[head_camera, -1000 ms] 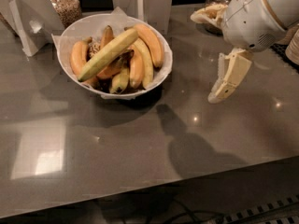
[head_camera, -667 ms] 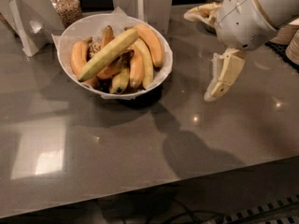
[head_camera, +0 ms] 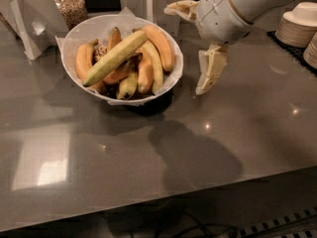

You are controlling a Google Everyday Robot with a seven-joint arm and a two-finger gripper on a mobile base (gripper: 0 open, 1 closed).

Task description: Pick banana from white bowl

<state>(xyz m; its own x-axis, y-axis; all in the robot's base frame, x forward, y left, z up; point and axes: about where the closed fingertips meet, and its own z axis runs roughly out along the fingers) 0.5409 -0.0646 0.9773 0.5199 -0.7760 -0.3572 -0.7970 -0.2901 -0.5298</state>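
Observation:
The white bowl point(head_camera: 79, 31) with a paper-like lining stands at the back left of the grey table. It holds several bananas. The banana point(head_camera: 115, 57), long, nearly straight and pale greenish-yellow, lies diagonally on top of the shorter orange-yellow ones. My gripper point(head_camera: 184, 48) hangs just right of the bowl's rim, above the table. It is open and empty, with one finger point(head_camera: 179, 7) pointing left over the bowl's far right edge and the other finger point(head_camera: 210, 71) pointing down toward the table.
Stacks of small white bowls point(head_camera: 298, 20) stand at the far right. A jar of granola point(head_camera: 70, 6) and a white stand point(head_camera: 28, 26) are behind and left of the bowl. The table's front edge point(head_camera: 163, 202) runs across the bottom.
My gripper has moved left, closer to the bowl's right rim. Its fingers stay spread. The bananas have not moved.

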